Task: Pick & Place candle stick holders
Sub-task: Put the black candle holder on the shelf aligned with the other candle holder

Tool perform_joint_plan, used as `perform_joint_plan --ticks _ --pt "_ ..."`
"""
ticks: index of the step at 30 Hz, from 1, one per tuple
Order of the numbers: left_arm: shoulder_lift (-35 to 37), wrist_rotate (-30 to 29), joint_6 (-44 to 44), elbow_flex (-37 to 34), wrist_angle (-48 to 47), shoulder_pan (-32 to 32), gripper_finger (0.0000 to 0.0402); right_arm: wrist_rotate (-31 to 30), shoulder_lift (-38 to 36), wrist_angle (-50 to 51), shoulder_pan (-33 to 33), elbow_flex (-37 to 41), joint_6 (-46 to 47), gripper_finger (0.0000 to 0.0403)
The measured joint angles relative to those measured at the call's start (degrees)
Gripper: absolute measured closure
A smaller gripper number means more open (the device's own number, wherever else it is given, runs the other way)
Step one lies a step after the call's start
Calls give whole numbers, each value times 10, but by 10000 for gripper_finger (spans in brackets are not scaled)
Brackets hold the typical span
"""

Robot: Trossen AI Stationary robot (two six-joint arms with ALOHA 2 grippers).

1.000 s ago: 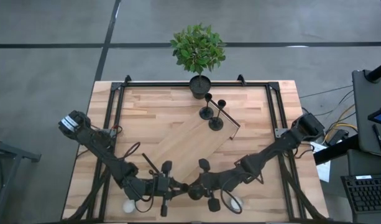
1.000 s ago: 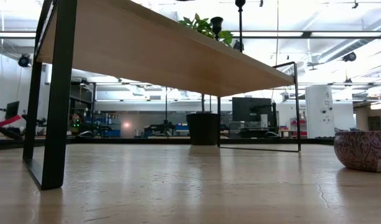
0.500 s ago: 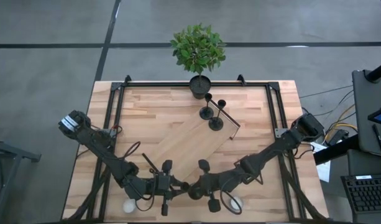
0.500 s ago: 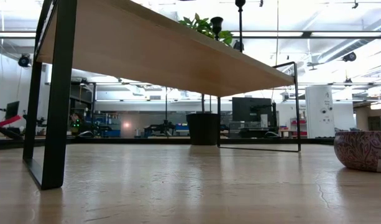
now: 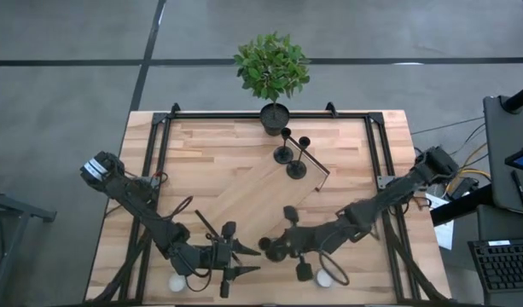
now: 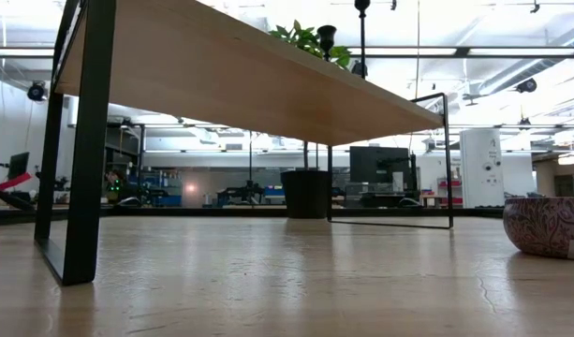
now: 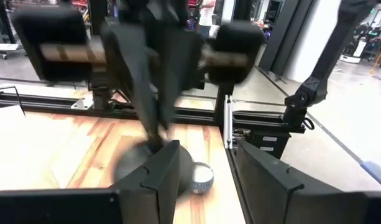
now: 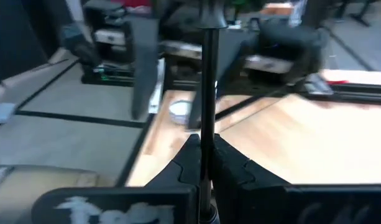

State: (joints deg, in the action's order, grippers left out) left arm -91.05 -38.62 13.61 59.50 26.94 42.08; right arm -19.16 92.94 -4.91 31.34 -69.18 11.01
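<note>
One black candle stick holder (image 8: 207, 74) stands between the fingers of my right gripper (image 8: 207, 146), which is shut on it near the table's front edge (image 5: 267, 250). My left gripper (image 5: 247, 260) faces it from the left and is open (image 7: 206, 155), touching nothing. In the left wrist view the held holder (image 7: 154, 127) shows blurred just beyond my open fingers. Two more holders (image 5: 283, 154) (image 5: 296, 169) stand by their disc bases on the far end of a raised wooden board (image 5: 257, 200). My right gripper pinches the holder's thin stem (image 8: 207, 124) between its two fingertips. The fingers come about level from the table's right and lie across the stem. The holder stays roughly upright, cup end (image 8: 212, 14) up, lifted clear of the table.
A potted green plant (image 5: 272, 68) stands at the far edge behind the board. A small bowl (image 5: 323, 278) lies under my right arm, and a white one (image 5: 176, 282) lies at the front left. The board's black legs (image 6: 80, 150) and the table's black frame (image 5: 154, 162) border the space.
My left gripper has opened and let go of the holder. My right gripper, shut on the stem, has drawn back toward the table's right and risen a little, carrying the holder away from the left fingers.
</note>
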Motion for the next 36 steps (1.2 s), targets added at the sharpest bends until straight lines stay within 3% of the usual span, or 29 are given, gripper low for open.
perform_joint_plan --ticks 7,12,17,26,36 --pt "-2 0 5 -9 1 1 243 -102 -99 7 1 84 -6 390" --pt "-2 1 15 -14 2 1 243 -216 -184 1 -4 184 27 391" --pt "-2 1 15 -16 5 1 243 -286 -256 -2 -25 260 63 391" --pt "-2 1 13 -16 18 1 243 -293 -304 0 -85 340 97 391" --pt "-2 1 13 -17 17 1 243 -290 -316 -12 -110 369 115 390"
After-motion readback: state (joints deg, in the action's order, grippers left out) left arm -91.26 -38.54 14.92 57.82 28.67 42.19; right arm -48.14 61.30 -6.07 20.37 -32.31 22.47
